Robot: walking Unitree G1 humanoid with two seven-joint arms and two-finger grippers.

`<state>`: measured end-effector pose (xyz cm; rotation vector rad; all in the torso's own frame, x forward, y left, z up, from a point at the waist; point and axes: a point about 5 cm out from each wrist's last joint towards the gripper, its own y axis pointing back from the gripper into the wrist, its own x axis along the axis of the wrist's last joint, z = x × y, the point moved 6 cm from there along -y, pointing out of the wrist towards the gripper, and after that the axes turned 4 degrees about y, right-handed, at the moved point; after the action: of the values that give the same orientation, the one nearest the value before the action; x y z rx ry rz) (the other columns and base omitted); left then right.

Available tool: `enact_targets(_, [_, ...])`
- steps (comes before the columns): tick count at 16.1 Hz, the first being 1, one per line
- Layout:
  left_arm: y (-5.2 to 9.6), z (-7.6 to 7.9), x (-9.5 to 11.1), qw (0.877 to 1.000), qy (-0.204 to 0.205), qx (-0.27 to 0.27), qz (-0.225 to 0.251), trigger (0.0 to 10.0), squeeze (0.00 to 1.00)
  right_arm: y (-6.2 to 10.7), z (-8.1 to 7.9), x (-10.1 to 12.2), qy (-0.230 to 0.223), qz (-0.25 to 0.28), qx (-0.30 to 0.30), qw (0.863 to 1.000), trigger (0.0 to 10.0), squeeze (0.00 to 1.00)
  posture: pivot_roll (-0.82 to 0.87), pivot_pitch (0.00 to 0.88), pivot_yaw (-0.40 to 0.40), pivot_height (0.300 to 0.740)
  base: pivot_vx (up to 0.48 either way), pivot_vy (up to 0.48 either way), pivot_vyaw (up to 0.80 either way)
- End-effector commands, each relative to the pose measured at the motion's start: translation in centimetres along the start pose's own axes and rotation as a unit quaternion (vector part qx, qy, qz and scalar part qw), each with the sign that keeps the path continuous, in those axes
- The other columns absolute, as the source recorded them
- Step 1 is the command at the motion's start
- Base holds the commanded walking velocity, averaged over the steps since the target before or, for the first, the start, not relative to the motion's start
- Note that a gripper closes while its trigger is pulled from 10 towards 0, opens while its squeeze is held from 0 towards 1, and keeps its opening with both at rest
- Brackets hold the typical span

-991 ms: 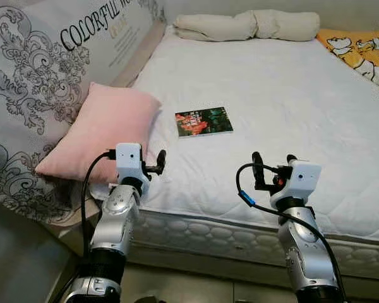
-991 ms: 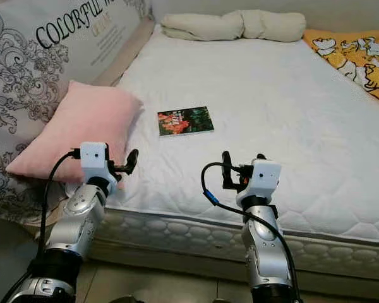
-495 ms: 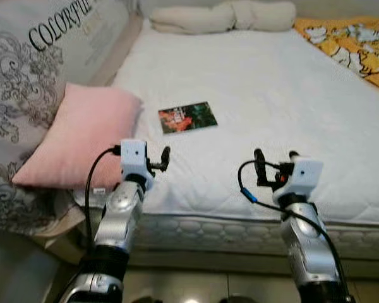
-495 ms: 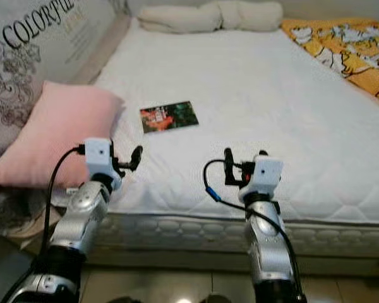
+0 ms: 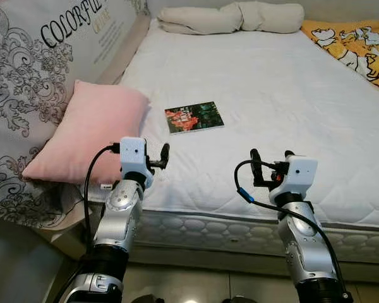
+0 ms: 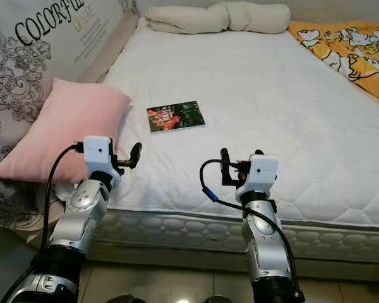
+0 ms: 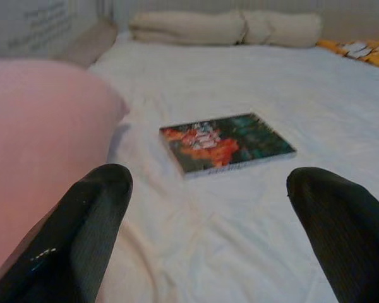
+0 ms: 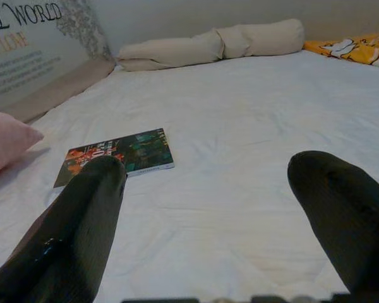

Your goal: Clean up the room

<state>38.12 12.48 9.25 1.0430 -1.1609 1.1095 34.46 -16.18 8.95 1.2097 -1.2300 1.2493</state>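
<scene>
A book [image 5: 194, 117] with a red and green cover lies flat on the white mattress [image 5: 290, 95], left of centre. A pink pillow [image 5: 91, 136] leans at the bed's left edge. My left gripper [image 5: 159, 156] hovers open over the near edge of the bed, beside the pillow's corner and short of the book [image 7: 227, 142]. My right gripper [image 5: 271, 158] is open too, above the near edge further right, with the book [image 8: 117, 158] ahead and to its left. Neither holds anything.
A beige rolled bolster [image 5: 230, 17] lies at the far end of the bed. An orange cartoon-print blanket [image 5: 360, 44] covers the far right corner. A grey printed panel [image 5: 31, 57] stands along the left side. The quilted mattress side [image 5: 240, 224] faces me.
The whole picture swayed as the camera moved. Both arms hold about the same raised pose, and the book and pillow lie where they were.
</scene>
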Motion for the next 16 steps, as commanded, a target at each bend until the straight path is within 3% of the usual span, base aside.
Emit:
enact_targets(1, [-0.3,0.7,1.0,1.000,-0.013,-0.014,0.015,10.0,0.00,-0.3,-0.2,0.3,0.004,0.007,0.006,1.000,10.0,0.00,-0.09,0.000,0.034,0.736,0.000,0.000,0.00])
enact_targets(3, [-0.3,0.7,0.8,1.000,-0.010,-0.017,0.011,10.0,0.00,-0.3,-0.3,0.3,0.005,0.007,0.008,1.000,10.0,0.00,-0.09,0.000,0.033,0.736,0.000,0.000,0.00])
enact_targets(5, [-0.1,0.1,0.4,1.000,0.029,-0.009,0.002,10.0,0.00,-0.3,-0.6,0.2,0.003,0.005,0.017,1.000,10.0,0.00,-0.08,0.000,0.030,0.736,0.165,0.000,0.00])
enact_targets(7, [-0.1,0.0,0.5,1.000,0.009,-0.011,0.005,10.0,0.00,-0.3,-0.9,0.0,0.002,0.001,0.023,1.000,10.0,0.00,-0.08,0.000,0.027,0.736,0.442,0.000,0.00])
enact_targets(9, [0.0,1.3,0.9,0.999,-0.027,-0.039,0.015,10.0,0.00,-0.5,-1.3,-0.1,0.001,-0.002,0.030,1.000,10.0,0.00,-0.07,0.000,0.025,0.736,0.480,0.000,0.00])
enact_targets(16, [0.2,2.2,0.8,0.998,-0.035,-0.058,0.014,10.0,0.00,-0.6,-1.4,-0.2,0.000,-0.006,0.034,0.999,10.0,0.00,-0.08,0.000,0.025,0.736,0.469,0.000,0.00])
